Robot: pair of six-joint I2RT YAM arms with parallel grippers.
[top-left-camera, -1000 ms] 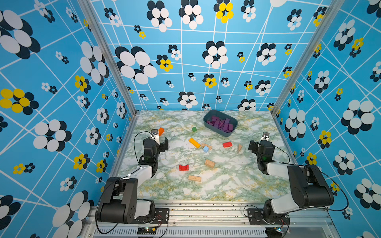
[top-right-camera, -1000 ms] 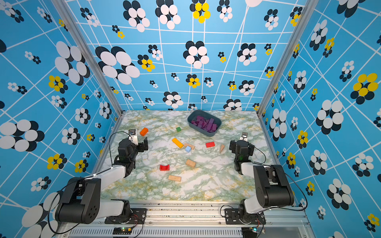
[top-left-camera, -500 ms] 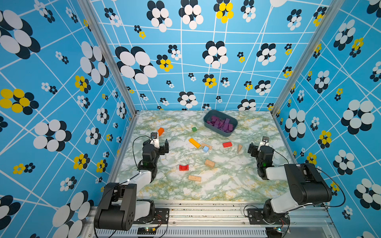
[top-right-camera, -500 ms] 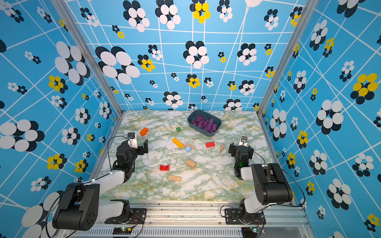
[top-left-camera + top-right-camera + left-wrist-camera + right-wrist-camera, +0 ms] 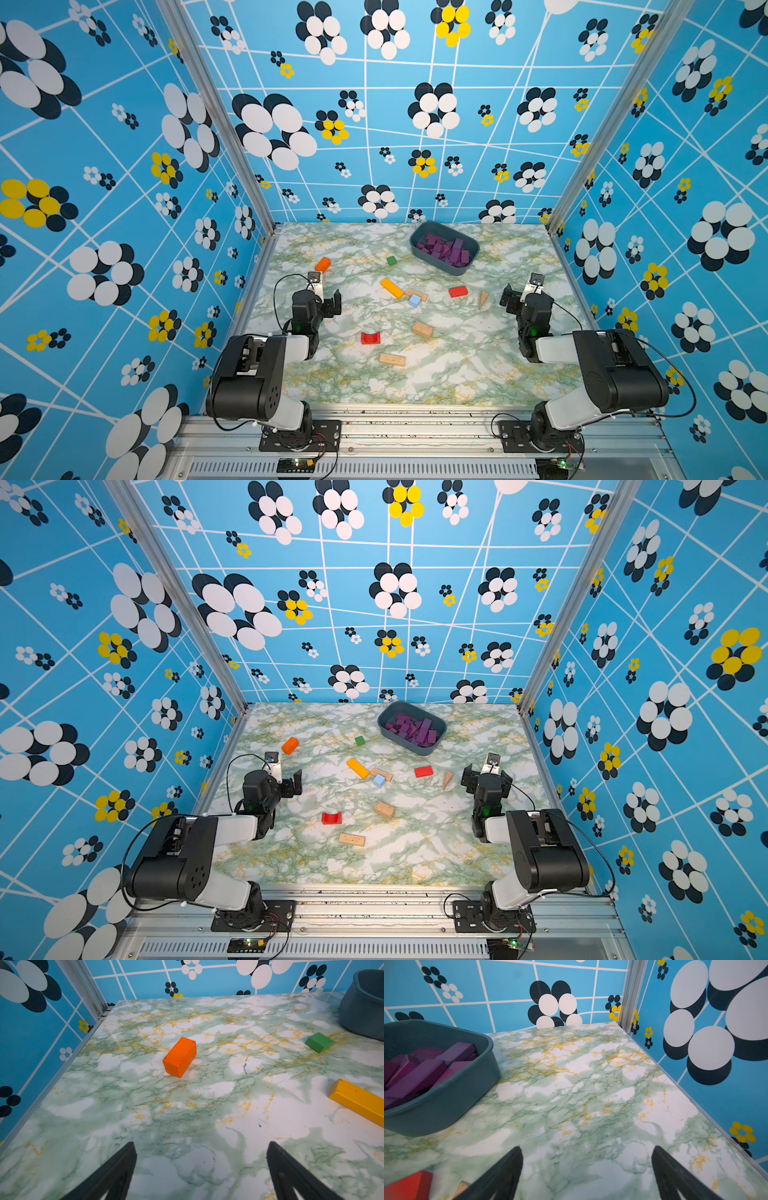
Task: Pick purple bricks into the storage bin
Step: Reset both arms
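Left gripper is hanging open, empty, short of the orange block. Purple bricks are all sitting in the storage bin, none loose that I can spot. Right gripper is gaping empty near it. Looking done.

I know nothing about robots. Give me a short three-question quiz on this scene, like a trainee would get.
1. True or false: all purple bricks in view lie in the bin.
2. Which lies nearest the bin? A green block; B orange block; C blue block.
3. Fill in: the left gripper and right gripper both stand ____, holding nothing.
Key: 1 true; 2 A; 3 open.
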